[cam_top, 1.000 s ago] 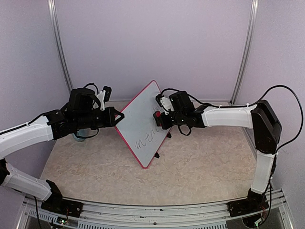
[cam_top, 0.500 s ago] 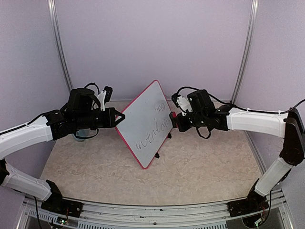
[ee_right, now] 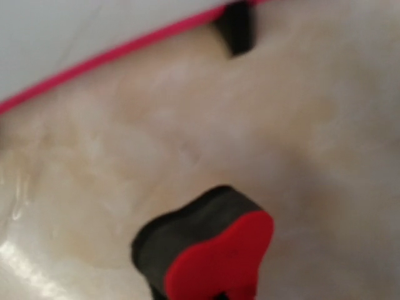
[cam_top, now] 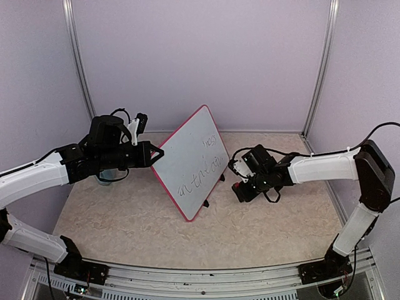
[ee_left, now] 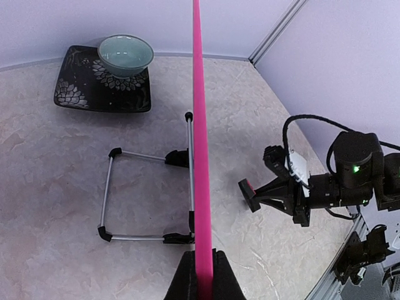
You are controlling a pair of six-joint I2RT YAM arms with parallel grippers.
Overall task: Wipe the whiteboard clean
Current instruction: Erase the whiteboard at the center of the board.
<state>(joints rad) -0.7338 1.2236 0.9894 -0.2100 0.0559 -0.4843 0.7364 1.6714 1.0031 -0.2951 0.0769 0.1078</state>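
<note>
Your right gripper clamps the eraser, left gripper pinches the board ahead; shove hard and you'll twist it loose.

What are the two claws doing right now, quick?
Left gripper: shut on the edge of the whiteboard.
Right gripper: shut on the eraser, off the board.

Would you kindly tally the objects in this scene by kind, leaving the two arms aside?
Whiteboard: 1
Eraser: 1
Bowl: 1
Square dark plate: 1
Wire stand: 1
Total: 5
</note>
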